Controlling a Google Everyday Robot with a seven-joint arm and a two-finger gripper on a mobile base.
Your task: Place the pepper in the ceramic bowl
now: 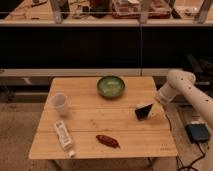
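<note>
The dark red pepper [107, 141] lies on the wooden table [90, 120] near its front edge, a little right of centre. The green ceramic bowl [110, 86] stands at the back centre of the table and looks empty. My gripper [143, 111] hangs over the right part of the table, on the end of the white arm [182, 90] that reaches in from the right. It is to the right of and behind the pepper, and in front and to the right of the bowl. It touches neither.
A translucent plastic cup [60, 104] stands at the left side of the table. A white plastic bottle [64, 137] lies near the front left. A dark flat device [198, 132] lies on the floor at the right. Shelving runs behind the table.
</note>
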